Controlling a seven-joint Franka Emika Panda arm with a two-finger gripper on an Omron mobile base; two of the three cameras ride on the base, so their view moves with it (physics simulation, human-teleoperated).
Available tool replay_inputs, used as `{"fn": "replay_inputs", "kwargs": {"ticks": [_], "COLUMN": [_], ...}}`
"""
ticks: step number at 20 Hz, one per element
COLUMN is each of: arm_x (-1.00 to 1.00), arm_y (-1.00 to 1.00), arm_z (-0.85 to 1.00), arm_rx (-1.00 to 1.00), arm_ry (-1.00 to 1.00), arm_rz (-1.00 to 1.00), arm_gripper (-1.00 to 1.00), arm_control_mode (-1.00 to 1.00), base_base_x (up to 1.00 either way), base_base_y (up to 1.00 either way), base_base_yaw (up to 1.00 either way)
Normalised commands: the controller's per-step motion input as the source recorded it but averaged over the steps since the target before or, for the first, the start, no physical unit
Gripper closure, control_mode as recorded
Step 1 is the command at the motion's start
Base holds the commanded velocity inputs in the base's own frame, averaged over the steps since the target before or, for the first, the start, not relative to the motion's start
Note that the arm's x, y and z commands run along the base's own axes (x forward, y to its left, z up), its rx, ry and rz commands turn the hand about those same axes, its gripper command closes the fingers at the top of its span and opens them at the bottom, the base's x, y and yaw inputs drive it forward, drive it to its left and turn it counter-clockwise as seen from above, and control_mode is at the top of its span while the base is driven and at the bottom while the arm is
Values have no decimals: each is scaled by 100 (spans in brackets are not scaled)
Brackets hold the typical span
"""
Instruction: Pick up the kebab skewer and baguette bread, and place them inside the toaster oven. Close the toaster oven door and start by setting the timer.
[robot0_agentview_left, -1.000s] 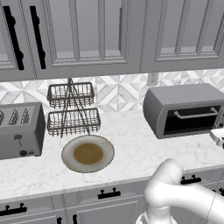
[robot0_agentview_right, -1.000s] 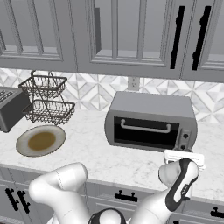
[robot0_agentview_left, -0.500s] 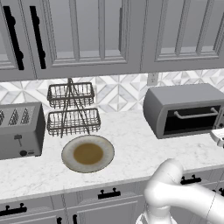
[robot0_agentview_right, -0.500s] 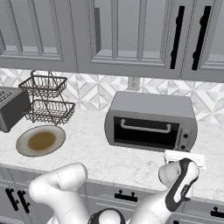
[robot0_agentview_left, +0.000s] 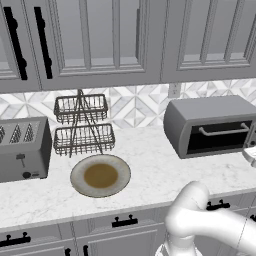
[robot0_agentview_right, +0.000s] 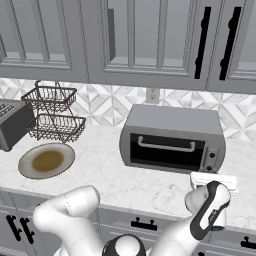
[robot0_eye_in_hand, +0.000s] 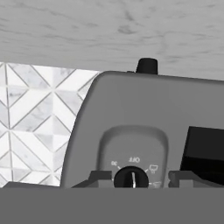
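1. The toaster oven (robot0_agentview_right: 172, 139) sits on the counter (robot0_agentview_right: 115, 180) right of the plate (robot0_agentview_right: 46, 161), door (robot0_agentview_right: 167, 151) shut, same as a second ago. So only the timer's left, I reckon.
2. Up close, the hand view has the gripper (robot0_eye_in_hand: 134, 177) straddling the timer knob (robot0_eye_in_hand: 131, 178), fingers (robot0_eye_in_hand: 99, 176) either side, not clearly clamped. The base views miss that.

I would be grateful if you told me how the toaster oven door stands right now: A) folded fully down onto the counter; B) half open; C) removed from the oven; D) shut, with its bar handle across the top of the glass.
D: in the right base view the toaster oven door sits flush in the front of the toaster oven, its silver bar handle running level across the upper glass.
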Motion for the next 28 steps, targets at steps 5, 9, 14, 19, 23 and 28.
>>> {"fn": "replay_inputs", "kwargs": {"ticks": [5, 9, 14, 19, 23, 28], "arm_x": [-12, 0, 0, 2, 1, 4], "arm_y": [-41, -27, -7, 0, 1, 0], "arm_z": [0, 2, 2, 0, 5, 6], "arm_rx": [0, 0, 0, 0, 1, 11], "arm_ry": [0, 1, 0, 1, 1, 1], "arm_rz": [10, 9, 4, 0, 0, 0], "arm_gripper": [100, 100, 100, 100, 100, 100], "arm_control_mode": [-100, -100, -100, -100, -100, -100], "base_base_x": [0, 0, 0, 0, 0, 0], "base_base_y": [0, 0, 0, 0, 0, 0], "base_base_yaw": [0, 0, 0, 0, 0, 0]}}
